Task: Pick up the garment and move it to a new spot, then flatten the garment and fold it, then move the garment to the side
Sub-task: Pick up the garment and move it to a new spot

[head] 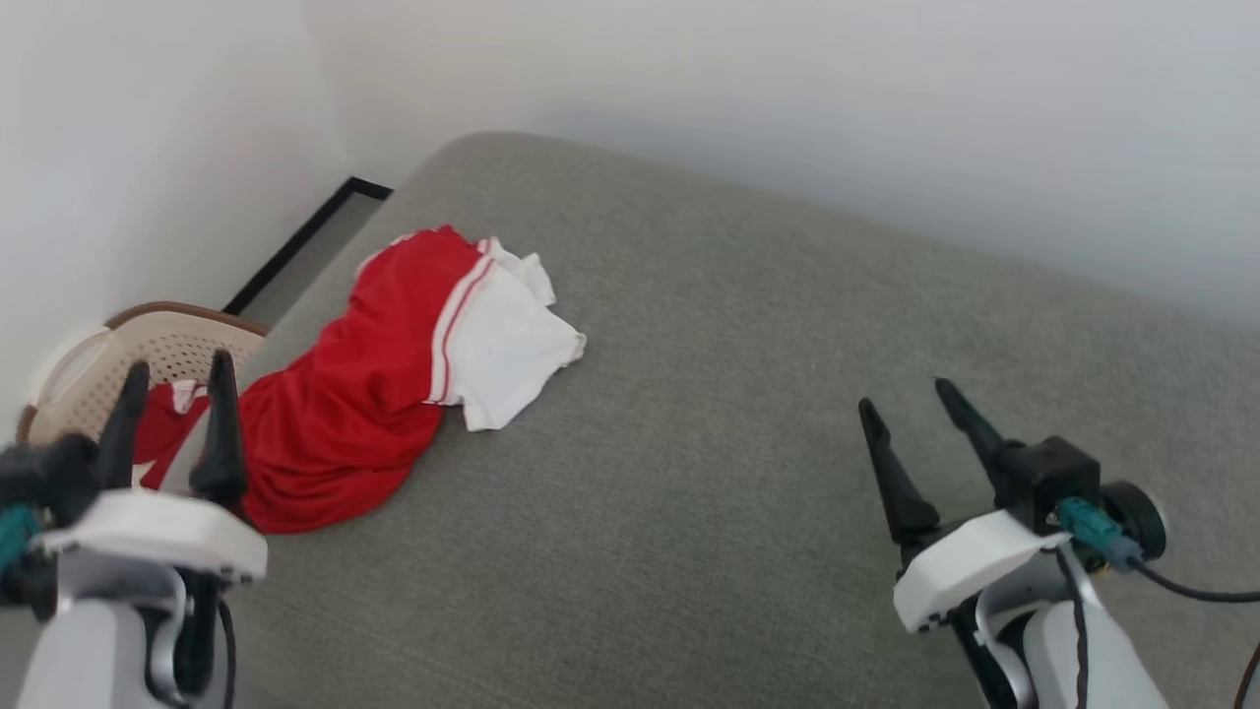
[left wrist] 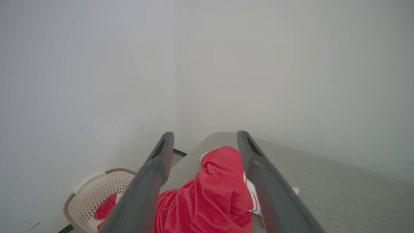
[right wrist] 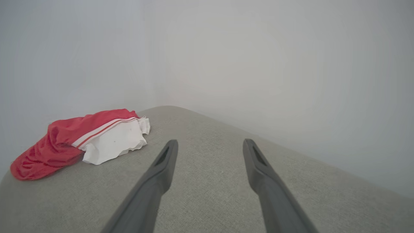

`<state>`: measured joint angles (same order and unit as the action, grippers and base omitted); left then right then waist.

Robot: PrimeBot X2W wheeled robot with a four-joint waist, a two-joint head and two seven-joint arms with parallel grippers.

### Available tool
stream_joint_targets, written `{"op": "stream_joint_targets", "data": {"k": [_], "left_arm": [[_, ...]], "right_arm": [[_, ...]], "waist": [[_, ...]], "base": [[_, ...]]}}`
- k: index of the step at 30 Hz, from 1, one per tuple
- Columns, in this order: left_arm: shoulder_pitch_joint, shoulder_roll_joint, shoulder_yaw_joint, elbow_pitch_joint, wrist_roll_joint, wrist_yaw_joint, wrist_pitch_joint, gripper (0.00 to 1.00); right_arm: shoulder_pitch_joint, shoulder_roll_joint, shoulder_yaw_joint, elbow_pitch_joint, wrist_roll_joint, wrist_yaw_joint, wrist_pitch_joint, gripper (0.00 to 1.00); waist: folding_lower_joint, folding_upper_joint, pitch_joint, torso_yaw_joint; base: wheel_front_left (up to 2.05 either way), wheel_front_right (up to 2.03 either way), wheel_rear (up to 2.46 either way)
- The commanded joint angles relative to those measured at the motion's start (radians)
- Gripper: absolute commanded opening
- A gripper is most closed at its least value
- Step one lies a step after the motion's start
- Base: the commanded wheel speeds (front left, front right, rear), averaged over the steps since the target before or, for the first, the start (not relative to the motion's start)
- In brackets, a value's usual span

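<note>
Nearest the head camera, the left gripper [head: 180, 362] sits at the lower left with its two dark fingers spread and nothing between them. It is held over the left edge of the grey upholstered cushion [head: 748, 453], just at the near end of the garment [head: 345, 414]. In the left wrist view, the same fingers [left wrist: 152, 181] stand wide on either side of the red cloth [left wrist: 213, 194], which lies below and beyond them; no contact with it can be seen.

At the lower right, the right gripper [head: 903, 394] is equally wide open and empty. It is over bare grey fabric and well apart from the garment. From the right wrist view its fingers [right wrist: 155, 181] point along the cushion [right wrist: 210, 194], with the garment [right wrist: 61, 142] off to the far left.

The garment is a crumpled red jersey lying on the far-left part of the cushion. A white short sleeve [head: 512, 345] is spread on its right side, joined to the red body by a red-and-white striped band. The sleeve rests flat on the grey fabric. The red body runs toward the near left and lies close to the cushion's left edge.

Beside that edge, lower down, stands a beige perforated laundry basket [head: 148, 340] with a brown rim. Red cloth with white bits shows inside it [left wrist: 105, 207]; it is separate from the jersey, with the grey cushion edge between them. White walls [head: 787, 118] meet in a corner behind the cushion.
</note>
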<state>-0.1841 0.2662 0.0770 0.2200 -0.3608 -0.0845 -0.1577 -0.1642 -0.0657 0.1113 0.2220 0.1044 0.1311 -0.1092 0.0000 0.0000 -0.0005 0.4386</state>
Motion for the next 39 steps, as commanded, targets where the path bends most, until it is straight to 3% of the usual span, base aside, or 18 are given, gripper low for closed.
{"op": "stream_joint_targets", "data": {"k": [1, 4, 16, 26, 31, 35, 36, 37, 38, 39], "left_arm": [[-0.054, 0.017, -0.004, 0.039, -0.011, -0.012, 0.003, 1.00], [-0.109, 0.033, -0.007, 0.095, -0.024, -0.021, -0.001, 1.00], [-0.461, 0.106, -0.043, 0.546, -0.158, -0.045, 0.057, 1.00], [-0.628, 0.108, -0.142, 0.828, -0.280, -0.046, 0.341, 1.00], [-0.627, 0.070, -0.187, 0.954, -0.315, -0.046, 0.510, 1.00], [-0.641, 0.055, -0.195, 1.011, -0.327, -0.045, 0.534, 1.00], [-0.645, 0.054, -0.196, 1.016, -0.330, -0.044, 0.530, 0.96], [-0.650, 0.060, -0.198, 1.013, -0.330, -0.044, 0.508, 0.25], [-0.656, 0.071, -0.198, 1.008, -0.332, -0.044, 0.487, 0.02], [-0.660, 0.084, -0.202, 1.000, -0.332, -0.044, 0.475, 0.00]], "right_arm": [[-0.020, -0.009, 0.000, -0.015, -0.007, -0.001, 0.008, 1.00], [-0.034, -0.013, 0.001, -0.031, -0.012, -0.001, 0.018, 1.00], [-0.141, -0.056, 0.008, -0.171, -0.057, -0.001, 0.098, 1.00], [-0.171, -0.074, 0.010, -0.235, -0.070, -0.001, 0.135, 1.00], [-0.176, -0.078, 0.021, -0.251, -0.071, -0.001, 0.153, 1.00], [-0.182, -0.079, 0.021, -0.266, -0.069, -0.001, 0.164, 1.00], [-0.184, -0.078, 0.020, -0.266, -0.069, -0.001, 0.162, 1.00], [-0.185, -0.077, 0.018, -0.263, -0.068, -0.001, 0.160, 1.00], [-0.183, -0.075, 0.017, -0.259, -0.067, -0.001, 0.158, 1.00], [-0.181, -0.073, 0.015, -0.255, -0.066, -0.001, 0.154, 1.00]], "waist": [[0.0000, 0.0000, 0.041, -0.034], [0.0000, 0.0000, 0.074, -0.058], [0.0000, 0.0000, 0.351, -0.204], [0.0000, 0.0000, 0.457, -0.230], [0.0000, 0.0000, 0.471, -0.235], [0.0000, 0.0000, 0.484, -0.235], [0.0000, 0.0000, 0.484, -0.235], [0.0000, 0.0000, 0.481, -0.234], [0.0000, 0.0000, 0.477, -0.233], [0.0000, 0.0000, 0.472, -0.232]], "base": [[0.00, 0.00, 0.00], [0.00, 0.00, 0.00], [0.00, 0.00, 0.00], [0.00, 0.00, 0.00], [0.00, 0.00, 0.00], [0.00, 0.00, 0.00], [0.00, 0.00, 0.00], [0.00, 0.00, 0.00], [0.00, 0.00, 0.00], [0.00, 0.00, 0.00]]}}
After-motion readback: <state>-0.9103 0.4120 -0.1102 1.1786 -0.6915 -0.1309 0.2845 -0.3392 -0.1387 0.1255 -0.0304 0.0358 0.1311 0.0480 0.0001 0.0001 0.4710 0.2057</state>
